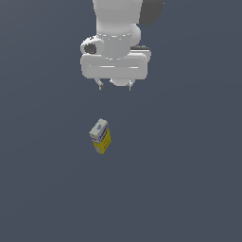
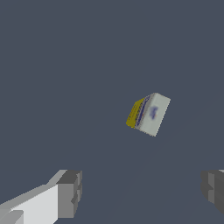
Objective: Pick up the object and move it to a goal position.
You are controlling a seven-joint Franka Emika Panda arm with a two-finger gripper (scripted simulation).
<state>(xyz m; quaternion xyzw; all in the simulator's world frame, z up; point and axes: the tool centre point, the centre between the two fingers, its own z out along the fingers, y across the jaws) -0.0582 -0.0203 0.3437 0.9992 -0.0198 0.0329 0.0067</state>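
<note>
- White-grey on its upper part and yellow below, the carton [image 1: 100, 136] stands on the floor [image 1: 189, 179], near the middle of the exterior view.
- Blue lettering marks the pale upper part; the text is too small to read.
- Carton attitude in the exterior view: upright, with a slight tilt, its top face turned toward the camera.
- In the wrist view the carton [image 2: 148, 113] shows mainly its pale top face, with a strip of the yellow side along one edge.
- Carton contact: nothing but the floor touches it. It is free of the gripper.
- Gripper [image 1: 115, 85] position: above the carton in the exterior view and well apart from it, offset slightly toward the exterior view's right.
- Gripper state: released. The two fingers [image 1: 101, 85] point down, spread wide, with nothing between them.
- In the wrist view the gripper [image 2: 142, 192] shows two grey pads [image 2: 70, 192] at opposite sides of the frame, with bare floor [image 2: 65, 65] between them. The carton lies beyond the pads, outside the gap.
- Carton width is less than that of the white gripper body.
- Arm [image 1: 118, 28]: white, entering from the upper edge of the exterior view, with a dark part at its upper end.
- Floor: plain, uniform dark blue-grey in both views.
</note>
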